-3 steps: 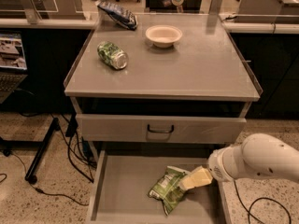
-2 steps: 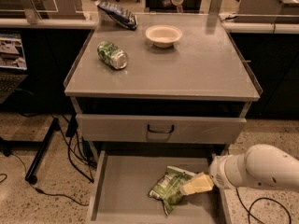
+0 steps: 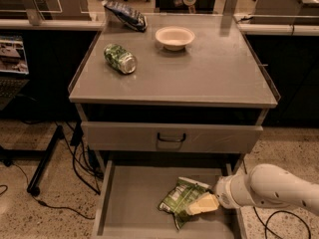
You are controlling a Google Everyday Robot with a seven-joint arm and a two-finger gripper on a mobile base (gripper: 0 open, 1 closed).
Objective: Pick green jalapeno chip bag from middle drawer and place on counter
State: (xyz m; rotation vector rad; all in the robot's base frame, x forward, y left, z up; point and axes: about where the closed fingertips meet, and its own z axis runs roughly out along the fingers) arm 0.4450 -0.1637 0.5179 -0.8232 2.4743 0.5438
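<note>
The green jalapeno chip bag (image 3: 175,198) lies wrinkled on the flat bottom of the open middle drawer (image 3: 132,198), right of its centre. My gripper (image 3: 203,204) reaches in from the right on a white arm (image 3: 271,189), and its cream tip rests on the bag's right edge. The bag lies on the drawer bottom. The counter (image 3: 209,73) is the grey top of the cabinet above.
On the counter are a green drink can (image 3: 119,59) lying on its side, a cream bowl (image 3: 174,36) and a dark blue chip bag (image 3: 124,15) at the back. A shut drawer front with a dark loop handle (image 3: 171,137) overhangs the open drawer. Cables run on the floor at left.
My arm and gripper have sunk lower into the drawer and closer onto the bag's right edge. The bag has stayed in place.
</note>
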